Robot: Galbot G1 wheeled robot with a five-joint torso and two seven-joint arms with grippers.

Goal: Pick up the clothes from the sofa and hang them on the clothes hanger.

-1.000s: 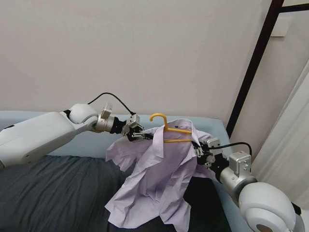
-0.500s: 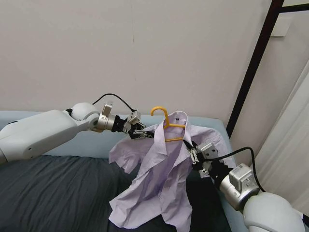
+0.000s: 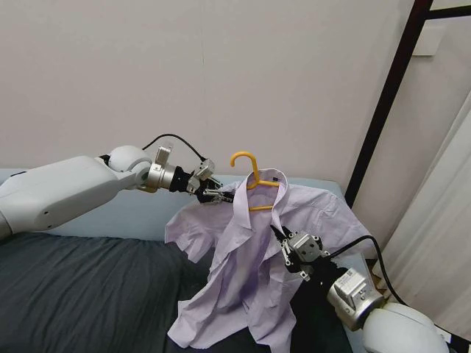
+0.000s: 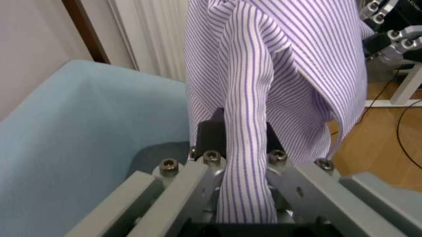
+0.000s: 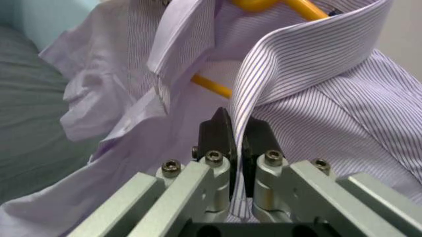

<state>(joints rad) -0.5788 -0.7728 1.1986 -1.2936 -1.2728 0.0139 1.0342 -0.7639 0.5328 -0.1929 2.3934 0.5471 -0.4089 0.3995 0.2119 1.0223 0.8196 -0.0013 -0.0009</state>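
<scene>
The head view takes in the whole arrangement: one lilac striped shirt (image 3: 243, 272) draped on one yellow hanger (image 3: 255, 168), held up between two grippers above the pale blue sofa (image 3: 140, 217) and its dark cover (image 3: 81, 287). The left gripper (image 3: 210, 193) is at the shirt's shoulder, just beside the hanger's hook. The right gripper (image 3: 280, 237) reaches up from below and meets the front of the shirt under the collar. Most of the shirt hangs below both grippers, its hem down on the dark cover. A dark pole (image 3: 383, 103) stands beyond the right gripper.

The left wrist view adds the grip itself. The left gripper (image 4: 245, 143) pinches one fold of the shirt (image 4: 264, 59), and the cloth runs straight out between its two black pads (image 4: 209, 134). Farther off past the shirt are the right gripper (image 4: 389, 29) and a wooden floor (image 4: 389, 133).

The right wrist view shows the right gripper (image 5: 238, 133) with its pads pressed together on the shirt's (image 5: 316, 98) front edge, just under the turned collar. The hanger's (image 5: 211, 85) bar passes just beyond the fingertips, under the cloth.
</scene>
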